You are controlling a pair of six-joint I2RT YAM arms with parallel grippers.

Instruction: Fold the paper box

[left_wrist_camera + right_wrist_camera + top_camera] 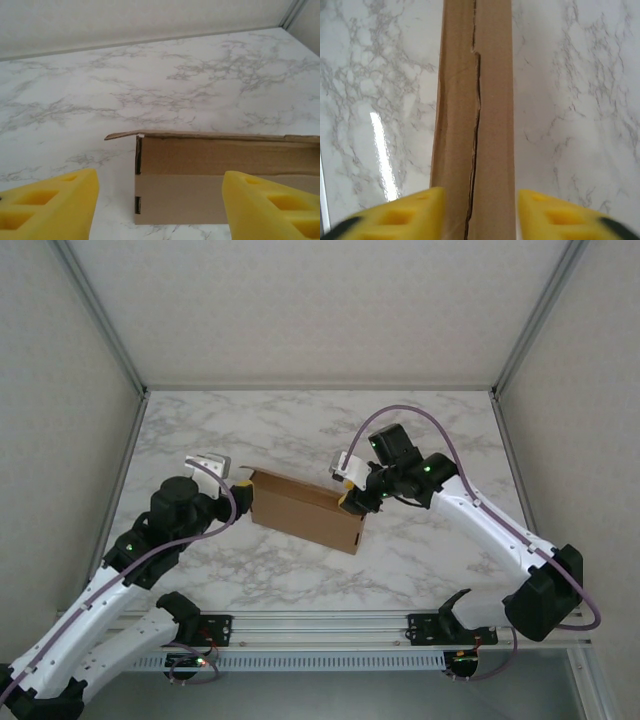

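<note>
Marble table (pixel 300 420), paper box (pixel 305 510) btwn left pincer (pixel 244 494) & right pincer (pixel 350 498)

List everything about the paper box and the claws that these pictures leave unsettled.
Top view: the paper box's right end, covered by the right claw.
Right wrist view: the box's near end, cut off by the bottom edge; whether the fingers grip it is unclear.
Left wrist view: the box's right part, behind the left claw's finger and past the frame edge.
</note>
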